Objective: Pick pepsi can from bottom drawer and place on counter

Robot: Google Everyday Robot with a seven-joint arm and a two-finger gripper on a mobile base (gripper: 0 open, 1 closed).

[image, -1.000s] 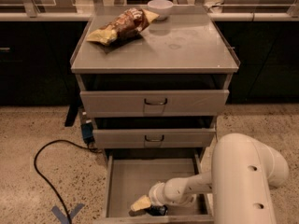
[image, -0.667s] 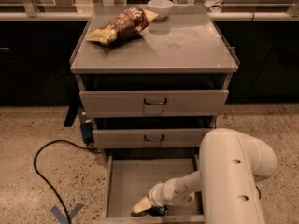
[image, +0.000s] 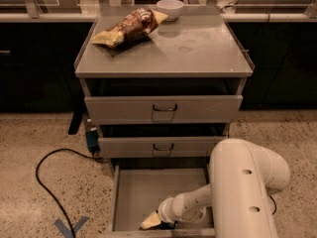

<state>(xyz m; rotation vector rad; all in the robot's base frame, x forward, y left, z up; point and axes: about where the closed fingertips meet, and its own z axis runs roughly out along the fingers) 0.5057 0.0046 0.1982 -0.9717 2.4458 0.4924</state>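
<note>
The bottom drawer [image: 141,192] is pulled open, and its grey floor shows. My gripper [image: 151,221] reaches down into its front part, near the front wall, on the end of my white arm [image: 242,192]. A small dark blue patch of the pepsi can [image: 168,225] shows right beside the gripper, mostly hidden by my wrist. Whether the gripper touches the can I cannot tell. The counter [image: 198,48] is the grey cabinet top above.
A chip bag [image: 130,28] and a white bowl [image: 170,8] lie at the back of the counter. Two shut drawer fronts [image: 163,108] with loop handles sit above the open drawer. A black cable [image: 44,182] and blue tape [image: 69,228] lie on the floor to the left.
My arm's bulky upper part has shifted a little left over the drawer's right side. The gripper stays low at the drawer's front by the can.
</note>
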